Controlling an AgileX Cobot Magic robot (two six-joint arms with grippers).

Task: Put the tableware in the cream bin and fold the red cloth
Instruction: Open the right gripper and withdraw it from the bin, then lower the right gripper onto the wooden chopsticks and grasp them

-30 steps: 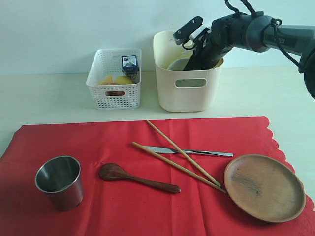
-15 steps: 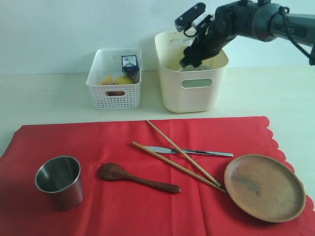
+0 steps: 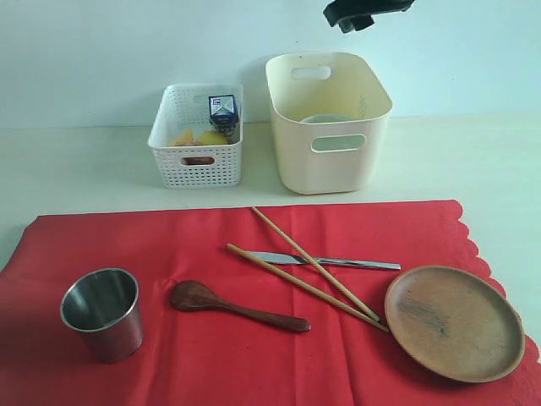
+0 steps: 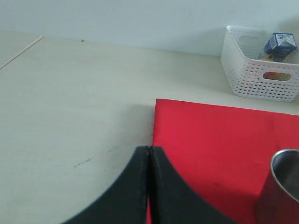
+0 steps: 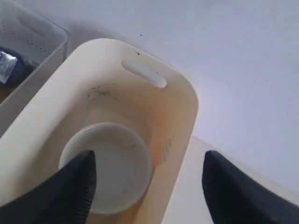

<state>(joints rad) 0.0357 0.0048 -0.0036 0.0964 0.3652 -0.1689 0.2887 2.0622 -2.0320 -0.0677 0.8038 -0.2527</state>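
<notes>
Right claw point(image 3: 359, 17), exterior view: hangs at the very top edge, high over the cream bin point(image 3: 330, 165), too cropped here to read the jaws. Shows the white bowl point(image 3: 328, 119) down inside the bin, well below the claw. Leaves five pieces on the red cloth point(image 3: 211, 364): steel cup point(image 3: 101, 311) near the left end, wooden spoon point(image 3: 232, 306) just beside it, chopsticks point(image 3: 308, 275) lying across the knife point(image 3: 334, 261), brown plate point(image 3: 454, 321) at the right end, all well apart from the claw. Likely trouble from here: dragging the knife along with a lifted chopstick, given the contact; slipping off the low, flat plate rim; bunching the cloth under a low grab; folding too soon, with pieces on top.

Left wrist view: finds the left claw point(image 4: 149, 151) pressed shut on nothing, poised at the cloth's edge beside the bare surface point(image 4: 70, 116), with the cup point(image 4: 280, 186) near and the white basket point(image 4: 252, 74) well behind. Could tip the cup with a careless sideways swing.

Right wrist view: settles the right claw point(image 5: 149, 186) as spread wide and empty, looking down at a slant on the bowl point(image 5: 112, 158), touching neither bowl nor bin wall point(image 5: 173, 121). Places the bowl upright on the bin floor, so risks a clatter or chip from metal dropped in from this height
</notes>
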